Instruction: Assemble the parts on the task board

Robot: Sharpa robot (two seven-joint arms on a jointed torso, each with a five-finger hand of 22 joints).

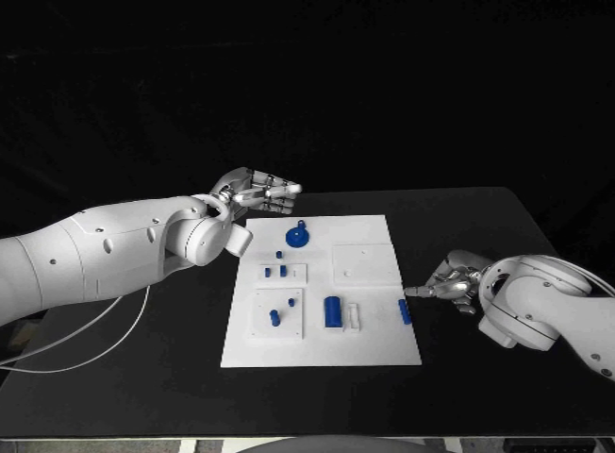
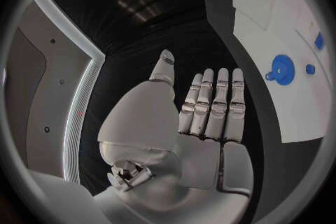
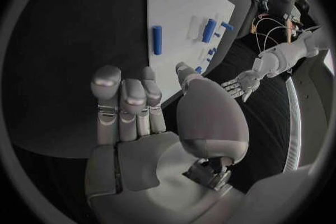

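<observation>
Two hands, both empty; the left hand [image 1: 257,194] hovers at the upper-left corner of the white rectangular task board [image 1: 375,349], fingers straight and side by side in its wrist view, thumb apart, holding nothing; the right hand [image 1: 451,287] sits on the black table [image 1: 525,226] just off the board's right edge in the lower-right part of the frame, fingers loosely curled but apart, nothing in them.

Nearest part to the right hand is the small blue rod-shaped piece [image 1: 405,310] lying flat at the board's right edge, just beside those fingertips; my read is that this is the step in hand: picking it up. Its long axis runs roughly up-down in the frame, along the board's right edge, so neither end points at the hand; which end is which I cannot tell.

To do it well: come in from the right with thumb and a finger either side of the rod, across its short dimension; pinch near the middle so it does not pivot; lift straight up before moving, since it may roll.

Other parts: a larger blue cylinder [image 1: 334,311] lies mid-lower board, axis also up-down; a round blue disc with a small tab [image 1: 297,236] near the upper left; small blue pegs [image 1: 275,271] in the white insert plates at left.
</observation>
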